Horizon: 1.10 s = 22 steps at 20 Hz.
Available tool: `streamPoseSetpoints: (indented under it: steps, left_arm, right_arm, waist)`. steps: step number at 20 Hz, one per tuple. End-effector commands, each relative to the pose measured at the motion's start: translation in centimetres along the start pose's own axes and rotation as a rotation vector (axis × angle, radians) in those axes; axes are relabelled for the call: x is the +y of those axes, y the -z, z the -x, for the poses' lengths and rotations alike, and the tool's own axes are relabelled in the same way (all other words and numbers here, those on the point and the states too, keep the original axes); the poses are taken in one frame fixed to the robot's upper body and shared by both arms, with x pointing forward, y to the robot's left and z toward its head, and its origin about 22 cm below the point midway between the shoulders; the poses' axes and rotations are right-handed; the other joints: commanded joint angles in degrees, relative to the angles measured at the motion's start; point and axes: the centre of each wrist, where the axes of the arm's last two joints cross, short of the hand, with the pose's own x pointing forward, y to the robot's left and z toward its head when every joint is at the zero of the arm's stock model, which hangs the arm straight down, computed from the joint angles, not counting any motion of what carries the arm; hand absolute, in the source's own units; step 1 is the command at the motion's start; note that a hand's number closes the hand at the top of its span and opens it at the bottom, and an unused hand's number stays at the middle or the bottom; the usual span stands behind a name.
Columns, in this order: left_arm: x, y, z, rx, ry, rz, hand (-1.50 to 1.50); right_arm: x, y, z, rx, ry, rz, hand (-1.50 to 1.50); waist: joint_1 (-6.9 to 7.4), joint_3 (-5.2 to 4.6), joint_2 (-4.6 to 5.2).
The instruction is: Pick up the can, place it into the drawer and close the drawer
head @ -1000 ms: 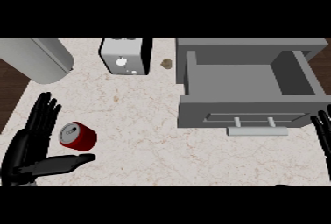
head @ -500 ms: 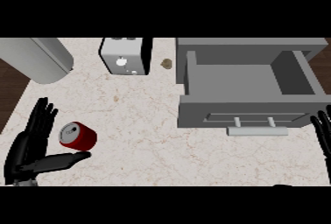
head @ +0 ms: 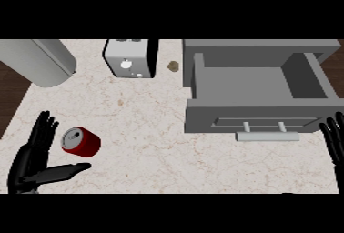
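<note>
Fingers (head: pixel 42 136) of the black left hand (head: pixel 27 164) are straight and spread, thumb out. They sit just beside the red, silver-topped cylindrical can (head: pixel 82 141) without curling round it. The can sits on the pale marbled worktop (head: pixel 148 136). Well apart to its right, a boxy grey drawer (head: pixel 249 84) stands open. The right hand (head: pixel 332 139) rests at the right edge, fingers straight.

The squat round metal can (head: pixel 82 142) is bright red with a silvery-grey top. The stone worktop (head: pixel 154 136) is creamy white, mottled with faint tan veins. The open box-shaped drawer (head: pixel 259 84) is plain mid-grey, and its bar handle (head: pixel 266 136) is paler. The boxy appliance (head: pixel 126 59) is whitish with a black side. The left hand (head: pixel 28 164) and right hand (head: pixel 334 141) are black.
</note>
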Motion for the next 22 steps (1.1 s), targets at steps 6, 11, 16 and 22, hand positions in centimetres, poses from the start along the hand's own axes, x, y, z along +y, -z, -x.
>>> streamPoseSetpoints:
  steps: [6, 11, 16, 22]
  left_arm:
    - [2.7, -0.4, 3.3, 0.023, -0.005, -0.009, -1.50]
    - [1.4, -2.8, 5.5, 0.044, -0.002, 0.009, -1.50]
    - [2.6, -1.3, 5.6, 0.072, -0.011, -0.027, -1.50]
    - [2.2, -0.1, 7.5, 0.060, -0.036, -0.014, -1.50]
  right_arm:
    - [0.3, -0.4, -0.2, -0.008, 0.003, -0.011, -1.50]
    - [1.2, -1.1, -2.1, -0.004, 0.006, 0.015, -1.50]
    - [-1.1, -0.3, -1.4, -0.002, -0.001, 0.004, -1.50]
    - [0.6, -0.4, -1.4, -0.012, -0.004, 0.011, -1.50]
  waist:
    - [-0.02, 0.00, 0.00]
    - [-0.03, 0.00, -0.03]
    - [0.02, 0.01, -0.01]
    - [-0.07, 0.00, 0.01]
